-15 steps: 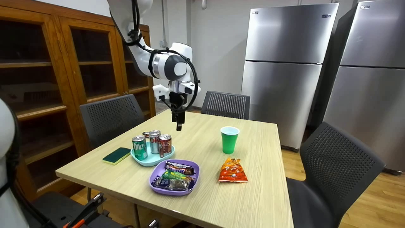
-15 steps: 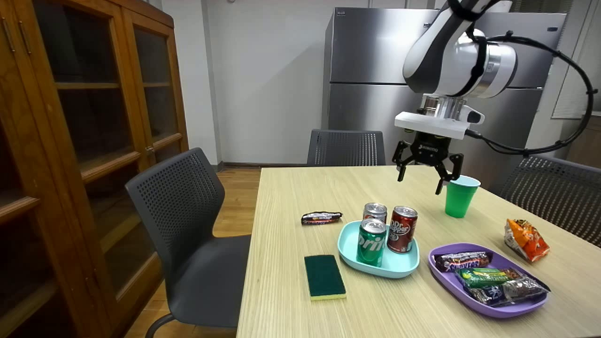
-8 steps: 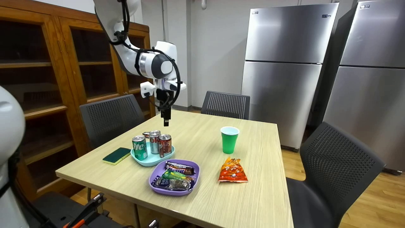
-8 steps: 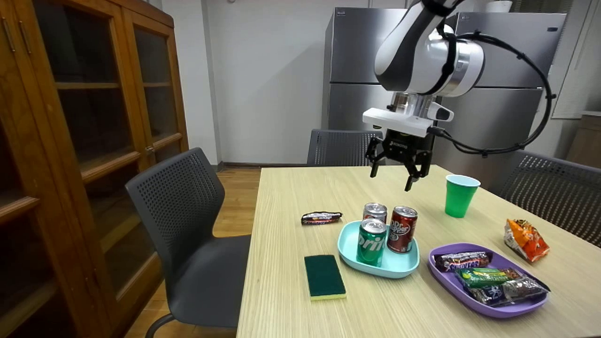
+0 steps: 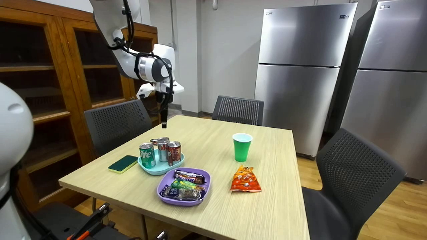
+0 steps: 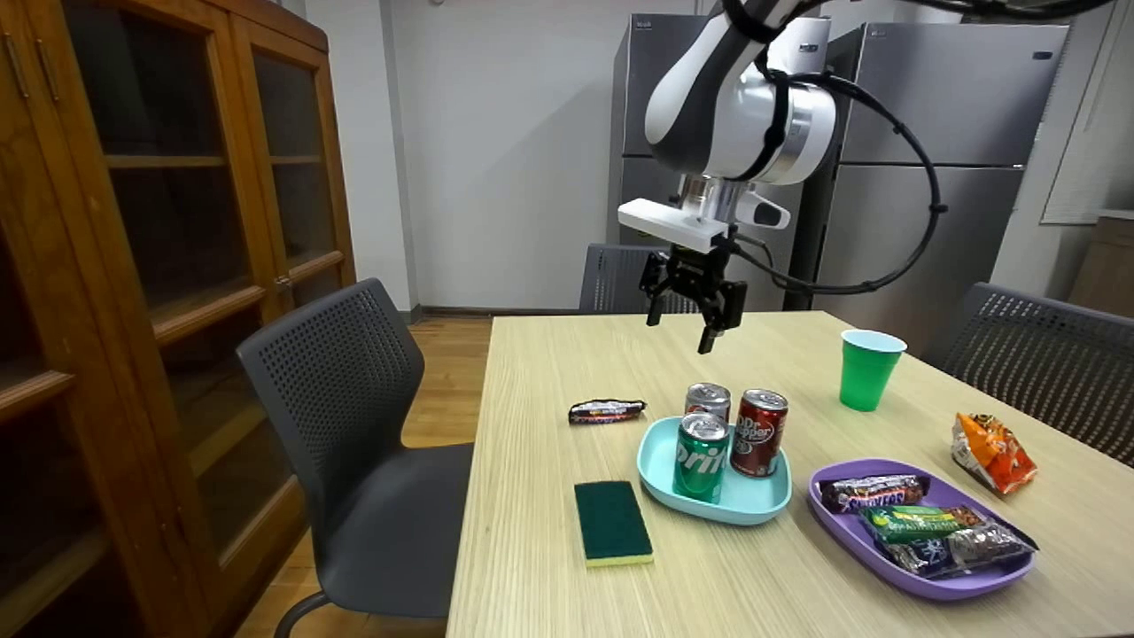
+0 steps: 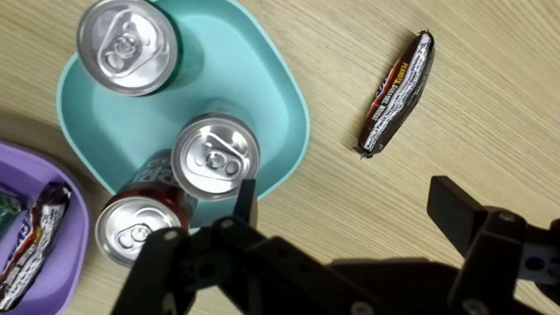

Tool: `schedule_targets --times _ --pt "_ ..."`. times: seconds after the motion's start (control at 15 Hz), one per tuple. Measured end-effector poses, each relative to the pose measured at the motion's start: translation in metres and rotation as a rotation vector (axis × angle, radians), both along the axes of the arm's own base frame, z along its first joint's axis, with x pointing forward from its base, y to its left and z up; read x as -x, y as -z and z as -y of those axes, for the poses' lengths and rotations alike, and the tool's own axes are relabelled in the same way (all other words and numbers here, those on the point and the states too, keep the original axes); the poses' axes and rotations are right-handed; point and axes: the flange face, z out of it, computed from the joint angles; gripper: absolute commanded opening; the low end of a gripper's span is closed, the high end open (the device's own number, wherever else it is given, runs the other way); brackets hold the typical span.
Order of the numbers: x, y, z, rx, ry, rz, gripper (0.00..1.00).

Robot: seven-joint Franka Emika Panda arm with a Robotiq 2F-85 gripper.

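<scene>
My gripper (image 6: pixel 680 333) hangs above the table with its jaws wide apart and nothing between them. Nearest in the wrist view, a dark-wrapped candy bar (image 7: pixel 396 94) lies alone on the wood, ahead of the gap between the fingers. The turquoise tray (image 7: pixel 227 52) sits to the left there, and one fingertip (image 7: pixel 246 197) overlaps the lid of a silver can (image 7: pixel 214 157) from this angle. A green Sprite can (image 6: pixel 700 461) and a red Dr Pepper can (image 6: pixel 758 434) share that tray. In an exterior view the far finger is hidden behind the near one.
A purple tray (image 7: pixel 57 280) holds several wrapped bars. A green sponge (image 6: pixel 613 523) lies near the table edge. Also on the table are a green cup (image 6: pixel 871 370) and an orange snack bag (image 5: pixel 246 180). Chairs (image 6: pixel 345 443) stand around, beside a wooden cabinet (image 5: pixel 76 123).
The arm and open gripper have moved leftward in both exterior views, away from the cup and to the candy bar's side of the table. The objects on the table have not moved.
</scene>
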Motion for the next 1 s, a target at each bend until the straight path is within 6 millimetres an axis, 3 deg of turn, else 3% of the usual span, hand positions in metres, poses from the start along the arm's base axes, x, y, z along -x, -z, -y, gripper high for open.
schedule_targets --times 0.27,1.0 --pt "-0.008 0.011 -0.024 -0.011 0.051 -0.007 1.00" --pt "-0.008 0.016 -0.020 -0.009 0.057 -0.014 1.00"
